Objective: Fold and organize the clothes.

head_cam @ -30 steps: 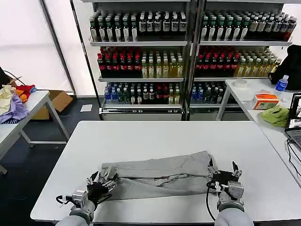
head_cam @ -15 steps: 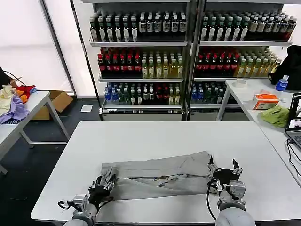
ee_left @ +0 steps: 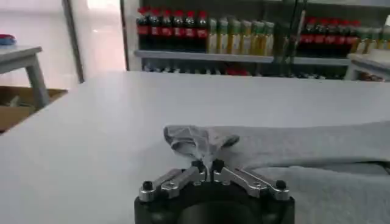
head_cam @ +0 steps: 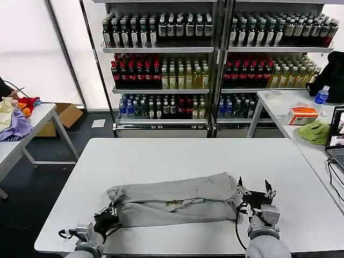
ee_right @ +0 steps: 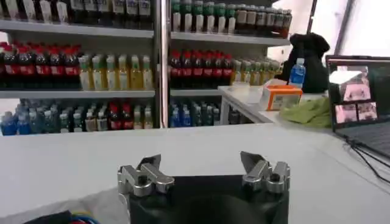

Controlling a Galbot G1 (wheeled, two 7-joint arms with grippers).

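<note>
A light grey T-shirt point(head_cam: 177, 199) lies folded into a long band across the near part of the white table point(head_cam: 188, 156). A small multicoloured print point(head_cam: 173, 202) shows in a fold. My left gripper point(head_cam: 107, 216) is at the band's left end, near the table's front edge, shut on a bunched fold of the grey cloth point(ee_left: 195, 139); its own fingertips point(ee_left: 207, 165) pinch together. My right gripper point(head_cam: 253, 192) rests just past the shirt's right end, open, nothing between its fingers point(ee_right: 149, 163), facing bare tabletop point(ee_right: 200, 161).
Shelves of bottles point(head_cam: 161, 75) stand behind the table. A side table on the right holds a green cloth point(head_cam: 316, 131), an orange box point(head_cam: 303, 114) and a laptop point(head_cam: 337, 137). A left side table point(head_cam: 32, 121) carries coloured fabrics.
My left gripper went from open to shut on the shirt's left end and drew back left toward the front edge. The shirt bunched up and shifted left. The right gripper hardly moved.
</note>
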